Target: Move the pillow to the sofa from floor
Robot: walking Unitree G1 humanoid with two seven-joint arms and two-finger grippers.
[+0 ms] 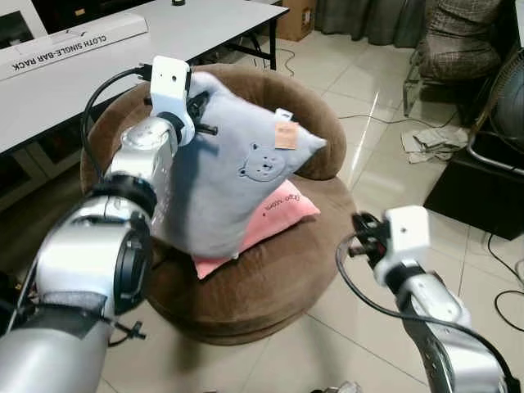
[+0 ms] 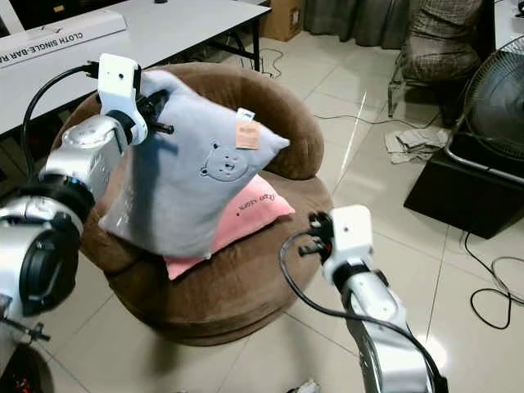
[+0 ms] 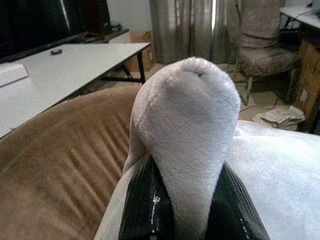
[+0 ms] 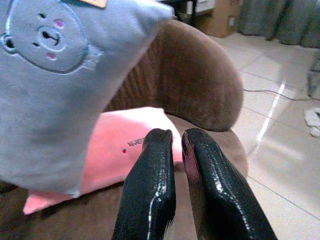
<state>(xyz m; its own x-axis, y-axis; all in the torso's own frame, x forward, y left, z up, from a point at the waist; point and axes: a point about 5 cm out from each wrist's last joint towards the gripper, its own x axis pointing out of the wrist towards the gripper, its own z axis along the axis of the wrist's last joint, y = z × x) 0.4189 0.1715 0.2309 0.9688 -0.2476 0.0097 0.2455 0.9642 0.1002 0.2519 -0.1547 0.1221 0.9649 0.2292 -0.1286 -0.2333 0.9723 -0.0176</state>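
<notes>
— While you look, tell me where the pillow is.

— While my left gripper (image 3: pixel 187 200) pinches one upper corner of it, the grey pillow (image 1: pixel 225 176) with the small bear face stands tilted on the seat of the round brown sofa (image 1: pixel 270 286). Its lower edge lies on a pink pillow (image 1: pixel 266 221), which is flat on the same seat. An orange tag (image 1: pixel 286 136) hangs near the top edge of the grey one.

— How do the jaws of the left one stand?

— They are closed on the fabric. From my left wrist I see the grey corner bulging up between my two black fingers (image 3: pixel 142 205), squeezed from both sides.

— And the right one?

— My right gripper (image 4: pixel 175 145) is near the right edge of the sofa, apart from both pillows. Its two fingers are almost together, only a thin gap between them, and nothing is in it. They point toward the pink pillow and the brown backrest.

— What is around?

— On the far left is a white table (image 1: pixel 164 41) with a long white box (image 1: pixel 74 41). On the right, on the tiled floor (image 1: pixel 377 90), are a crumpled cloth (image 1: pixel 430 143), a fan (image 2: pixel 495 98) on a black base and some cables (image 2: pixel 491 278). Far away stands a checked chair (image 1: pixel 458 37).
</notes>
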